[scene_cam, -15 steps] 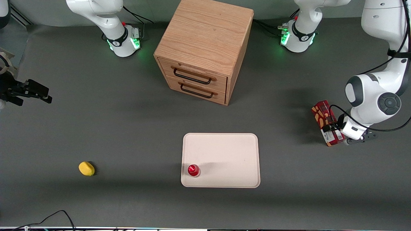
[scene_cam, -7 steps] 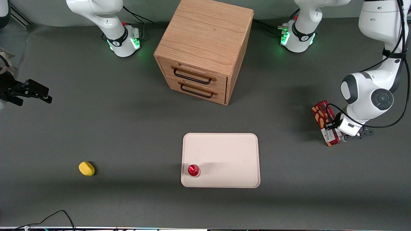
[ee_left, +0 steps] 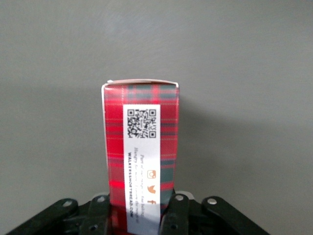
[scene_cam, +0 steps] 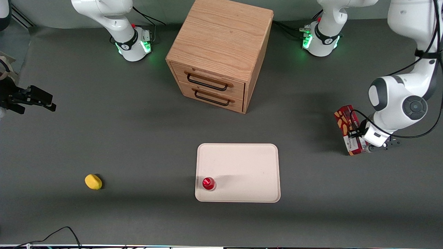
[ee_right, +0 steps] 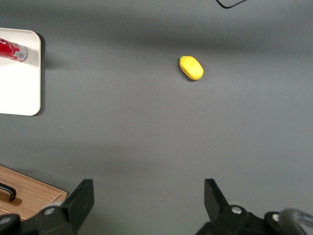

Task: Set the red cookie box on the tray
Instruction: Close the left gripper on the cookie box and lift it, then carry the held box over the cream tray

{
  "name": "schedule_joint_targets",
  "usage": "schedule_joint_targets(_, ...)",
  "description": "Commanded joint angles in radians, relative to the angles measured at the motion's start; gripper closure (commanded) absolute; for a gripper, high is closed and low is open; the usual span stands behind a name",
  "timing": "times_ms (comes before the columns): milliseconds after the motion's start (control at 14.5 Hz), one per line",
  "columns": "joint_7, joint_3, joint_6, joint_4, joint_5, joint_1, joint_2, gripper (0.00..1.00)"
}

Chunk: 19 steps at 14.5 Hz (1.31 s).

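Grey worktop (scene_cam: pixel 138 138) carries the cream tray (scene_cam: pixel 242 162) nearest the front camera, a small red-capped object (scene_cam: pixel 208 183) on its corner. Farther back, toward the working arm's end and well apart from the tray, the claw (scene_cam: pixel 358 138) is clamped on the red cookie box (scene_cam: pixel 346 128).

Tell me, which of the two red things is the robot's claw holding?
The red cookie box, the long carton at the working arm's end of the table. The gripper is closed across its middle. The small red-capped object stands untouched on the tray.
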Motion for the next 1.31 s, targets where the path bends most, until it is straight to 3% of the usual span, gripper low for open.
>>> schedule_joint_targets(0, -0.021, 0.008, -0.253, 0.156, 0.008, -0.052, -0.084, 1.00)
schedule_joint_targets(344, -0.018, -0.014, -0.660, 0.540, 0.040, -0.072, -0.069, 1.00)
schedule_joint_targets(481, -0.023, -0.027, -0.734, 0.623, 0.036, -0.079, -0.060, 1.00)
schedule_joint_targets(688, -0.148, -0.121, -0.723, 0.637, 0.026, -0.084, -0.048, 0.99)
schedule_joint_targets(1031, -0.535, -0.316, -0.716, 0.842, 0.023, -0.105, 0.168, 1.00)
schedule_joint_targets(1238, -0.633, -0.322, -0.619, 0.898, 0.022, -0.153, 0.259, 1.00)
